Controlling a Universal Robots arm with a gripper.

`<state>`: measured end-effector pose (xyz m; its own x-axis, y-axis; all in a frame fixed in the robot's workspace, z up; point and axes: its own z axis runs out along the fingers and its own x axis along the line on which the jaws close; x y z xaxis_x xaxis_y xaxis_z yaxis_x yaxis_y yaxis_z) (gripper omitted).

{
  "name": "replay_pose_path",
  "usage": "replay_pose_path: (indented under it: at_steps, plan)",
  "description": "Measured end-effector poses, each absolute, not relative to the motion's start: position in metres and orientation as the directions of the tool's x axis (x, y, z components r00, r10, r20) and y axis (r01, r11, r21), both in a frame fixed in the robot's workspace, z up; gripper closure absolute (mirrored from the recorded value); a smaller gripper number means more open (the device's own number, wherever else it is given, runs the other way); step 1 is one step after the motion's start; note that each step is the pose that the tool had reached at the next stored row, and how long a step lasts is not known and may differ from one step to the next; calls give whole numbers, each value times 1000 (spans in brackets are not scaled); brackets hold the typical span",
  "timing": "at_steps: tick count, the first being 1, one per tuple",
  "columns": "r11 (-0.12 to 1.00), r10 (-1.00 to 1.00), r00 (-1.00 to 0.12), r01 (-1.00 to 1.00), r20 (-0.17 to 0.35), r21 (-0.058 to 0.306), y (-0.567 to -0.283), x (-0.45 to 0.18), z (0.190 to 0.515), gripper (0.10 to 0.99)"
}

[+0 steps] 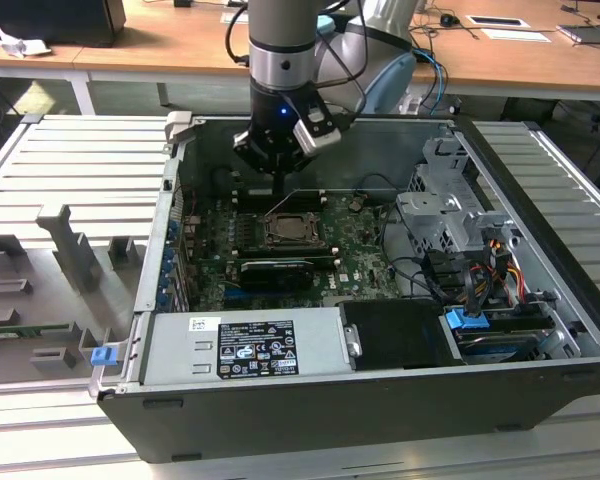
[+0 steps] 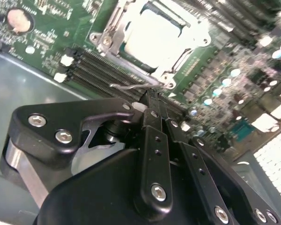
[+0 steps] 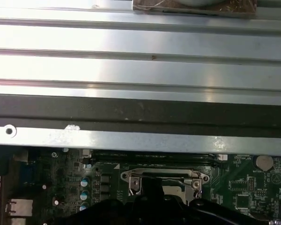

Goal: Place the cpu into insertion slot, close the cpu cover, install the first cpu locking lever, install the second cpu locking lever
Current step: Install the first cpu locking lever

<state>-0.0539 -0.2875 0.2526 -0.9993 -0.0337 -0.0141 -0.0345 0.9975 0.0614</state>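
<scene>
The cpu (image 2: 152,35) lies flat in the insertion slot (image 1: 295,230) on the green motherboard, its pale face showing through the window of the cpu cover (image 2: 126,58), which lies down over it. A thin wire locking lever (image 2: 129,86) sticks out beside the socket's far edge. My black gripper (image 2: 150,96) is shut with nothing held, its tips right at that lever's end; whether they touch it is unclear. In the exterior view the gripper (image 1: 280,195) hangs just above the socket's far edge. In the first wrist view the cpu cover (image 3: 166,176) sits just past the dark fingers (image 3: 152,187).
Long black memory slots (image 2: 93,70) run beside the socket. A coin battery (image 2: 18,18) sits on the board. The open case has a silver power supply (image 1: 245,345) at the front, a drive cage (image 1: 440,210) and cable bundles (image 1: 480,280) on the exterior view's right.
</scene>
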Motion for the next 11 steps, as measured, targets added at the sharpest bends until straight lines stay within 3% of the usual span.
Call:
replay_pose_path:
  at_steps: [2,11]
  plan:
    - [996,-33,-999,-35,-15,80,-287,-53,251,980]
    - [995,-34,-999,-35,-15,92,-288,-47,240,980]
